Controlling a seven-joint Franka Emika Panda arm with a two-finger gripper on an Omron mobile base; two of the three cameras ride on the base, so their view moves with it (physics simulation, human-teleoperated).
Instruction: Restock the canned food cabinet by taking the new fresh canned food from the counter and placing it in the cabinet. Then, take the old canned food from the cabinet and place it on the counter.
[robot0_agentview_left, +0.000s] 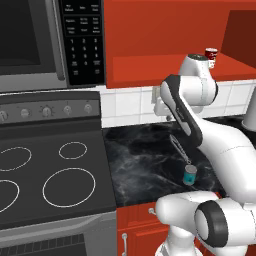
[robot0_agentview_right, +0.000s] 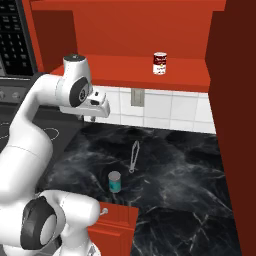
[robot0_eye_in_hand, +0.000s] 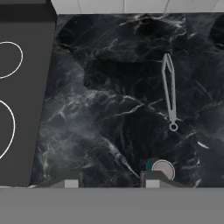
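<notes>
- The teal can (robot0_agentview_right: 115, 181) is seen upright on the worktop (robot0_agentview_right: 175, 170), close to the front edge and nearer the stove-side end than the far end.
- In the hand view the silver top of the teal can (robot0_eye_in_hand: 162, 169) is seen from above, just beside one fingertip (robot0_eye_in_hand: 152, 178).
- The gripper (robot0_eye_in_hand: 112, 180) is held high above the worktop, pointing down; the fingertips are seen spread well apart with nothing between them, so the claw is released.
- In the right base view the hand (robot0_agentview_right: 95, 104) is seen over the back part of the worktop, near the tiled wall.
- The red can (robot0_agentview_right: 159, 63) is seen upright on the floor of the cabinet (robot0_agentview_right: 190, 72), well apart from the gripper. In the left base view the red can (robot0_agentview_left: 211, 58) is partly hidden behind the arm.
- Metal tongs (robot0_agentview_right: 133, 156) are laid flat near the middle of the worktop, behind the teal can and apart from it.
- In the hand view the tongs (robot0_eye_in_hand: 169, 92) are seen with the ring end nearest the can.
- The stovetop (robot0_agentview_left: 50, 170) adjoins the left edge of the worktop.
- A microwave (robot0_agentview_left: 50, 42) is mounted above the stovetop, beside the cabinet.
</notes>
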